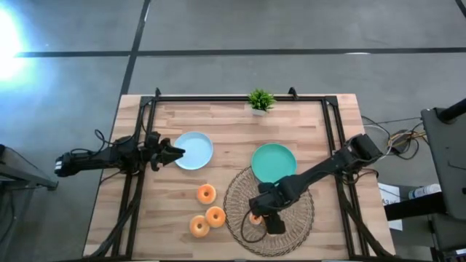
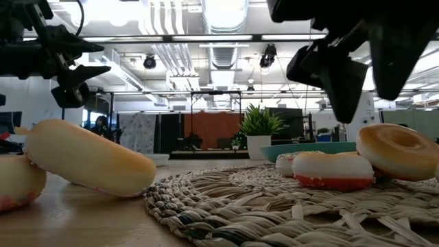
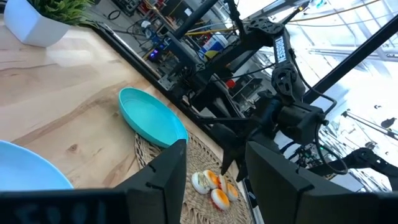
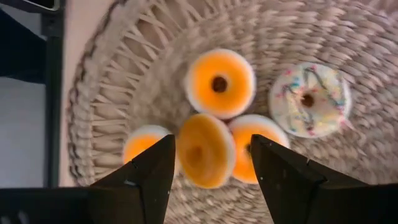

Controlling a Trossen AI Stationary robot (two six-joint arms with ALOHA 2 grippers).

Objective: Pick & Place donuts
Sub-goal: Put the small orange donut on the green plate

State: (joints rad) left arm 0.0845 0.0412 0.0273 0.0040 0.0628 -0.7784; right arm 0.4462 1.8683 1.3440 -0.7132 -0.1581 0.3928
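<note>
While the right pincer (image 4: 211, 163) hangs spread over the mat (image 4: 385, 37), its fingers (image 4: 149, 177) bracket a tilted donut (image 4: 205, 149) wedged among four others: a plain one (image 4: 219, 83), a sprinkled white one (image 4: 309, 99) and one pressed against each flank. Closing here could catch a neighbour or knock the leaning ring flat. Three more donuts (image 1: 206, 193) lie on the bare worktop (image 1: 226, 124). The left pincer (image 1: 172, 153) waits spread by the blue plate (image 1: 196, 149).

The high view looks straight down; the low view skims level across the woven mat (image 2: 274, 206), which both wrist views share
</note>
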